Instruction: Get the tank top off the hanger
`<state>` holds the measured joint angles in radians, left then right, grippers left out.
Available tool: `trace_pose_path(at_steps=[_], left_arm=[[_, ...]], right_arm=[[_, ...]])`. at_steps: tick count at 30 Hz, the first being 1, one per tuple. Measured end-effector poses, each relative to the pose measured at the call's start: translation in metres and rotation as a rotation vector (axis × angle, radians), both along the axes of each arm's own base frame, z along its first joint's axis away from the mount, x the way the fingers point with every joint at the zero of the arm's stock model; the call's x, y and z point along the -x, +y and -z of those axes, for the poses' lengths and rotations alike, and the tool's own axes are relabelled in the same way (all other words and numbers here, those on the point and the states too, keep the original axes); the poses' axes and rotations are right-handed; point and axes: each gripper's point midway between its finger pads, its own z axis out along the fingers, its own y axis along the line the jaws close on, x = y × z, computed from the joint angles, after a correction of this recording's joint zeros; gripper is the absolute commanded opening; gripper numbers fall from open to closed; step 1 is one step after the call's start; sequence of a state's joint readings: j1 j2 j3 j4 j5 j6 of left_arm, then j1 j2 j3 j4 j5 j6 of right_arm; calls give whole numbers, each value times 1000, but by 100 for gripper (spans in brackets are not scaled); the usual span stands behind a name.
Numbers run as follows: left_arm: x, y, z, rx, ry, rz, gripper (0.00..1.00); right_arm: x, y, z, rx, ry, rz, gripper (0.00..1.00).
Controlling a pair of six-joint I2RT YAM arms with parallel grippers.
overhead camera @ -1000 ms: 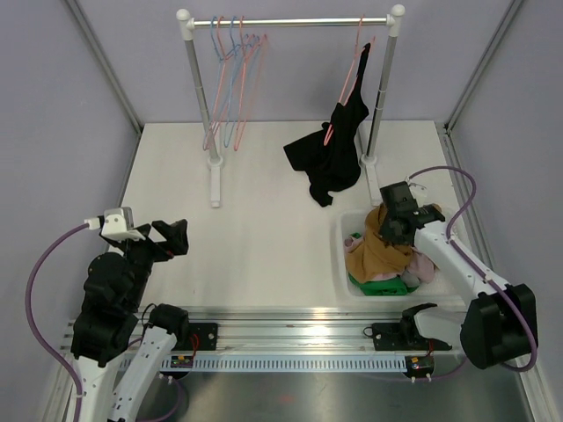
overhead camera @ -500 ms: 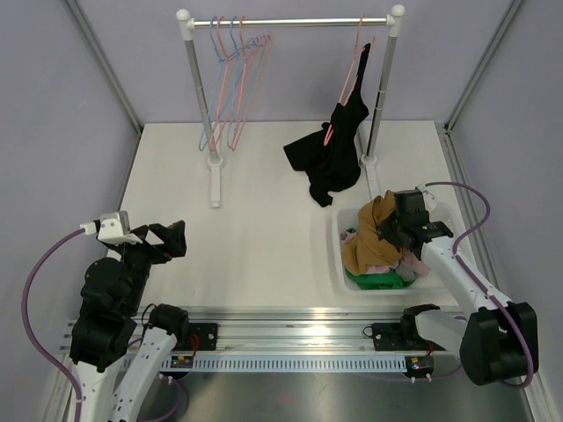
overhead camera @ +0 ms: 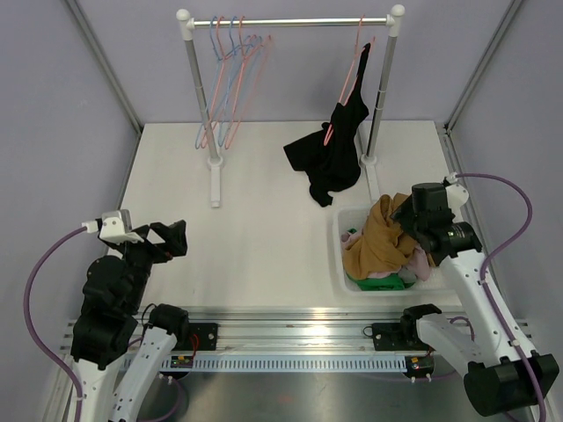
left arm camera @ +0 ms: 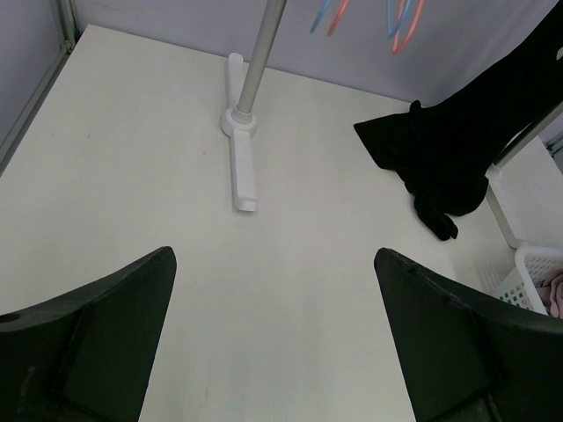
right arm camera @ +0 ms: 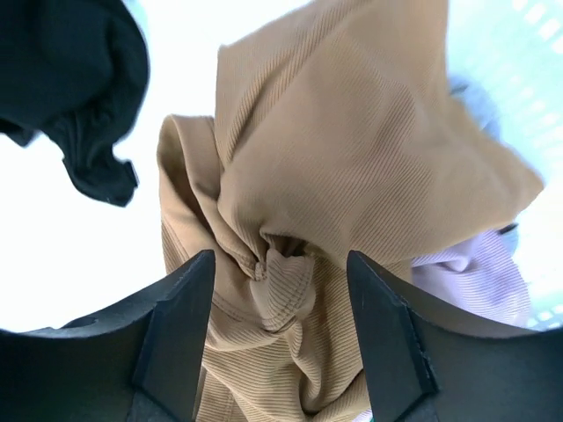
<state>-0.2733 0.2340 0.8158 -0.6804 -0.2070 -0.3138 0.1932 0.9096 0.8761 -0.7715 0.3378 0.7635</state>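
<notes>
Much of the pink wire hanger (overhead camera: pixel 328 134) is hard to follow. Its thin upper part fades against the wall, and the lower part disappears behind the cloth it carries. The overhead view shows the right gripper's fingertips, sticking out to the left of the wrist housing. The left wrist view cuts the black tank top (overhead camera: pixel 332 163) off at the upper right edge and catches only one corner of the white slatted basket (overhead camera: pixel 338 251). In the right wrist view the table and basket wall are washed out to white.

The black tank top is on the pink hanger, at the right end of the silver rail (overhead camera: pixel 290 21) and close to the right white post. Its long axis runs steeply down from the hook. One strap is pulled up thin, and the body sags to the white table (overhead camera: pixel 264 229). There one lobe of the crumpled lower end points left and the other points towards the basket.

The right gripper (right arm camera: pixel 280 255) hangs over the basket with its fingers spread. A tan ribbed garment (right arm camera: pixel 352 132) lies bunched below the gap, on top of green and pale lilac clothes. The left gripper (left arm camera: pixel 273 255) is poised well apart from all of this, above bare table, its fingers wide apart and holding nothing. Pink and blue empty hangers (overhead camera: pixel 230 79) cluster at the left end of the rail.
</notes>
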Motion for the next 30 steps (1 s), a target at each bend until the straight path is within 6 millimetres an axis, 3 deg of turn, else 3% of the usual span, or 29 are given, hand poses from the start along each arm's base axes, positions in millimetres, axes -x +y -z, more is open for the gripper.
trace_pose_path(at_steps=[4,9,12,13,17,19,22,25,30], left_arm=[[-3,-1,3,-4,15,0,99],[-4,-1,4,-6,23,1,99],[-6,-5,5,-6,31,19,99],[-9,-9,6,-7,41,34,99],[-24,-33,10,-2,122,139,99],[-34,-49,5,14,160,207,99],[-45,-70,-11,37,185,288,99],[-52,-94,-44,43,157,371,99],[-63,-157,-108,23,63,531,99]], right_arm=[[-3,-10,-16,60,-25,16,66],[-17,-16,-12,134,33,6,69],[-18,-11,-6,143,62,-47,96],[-18,-10,-8,146,57,-66,100],[-10,-2,-30,138,-11,-152,99],[-5,4,-56,123,-89,-202,100],[5,21,-93,77,-209,-317,99],[17,42,-122,28,-296,-442,100],[40,62,-138,-35,-363,-573,100]])
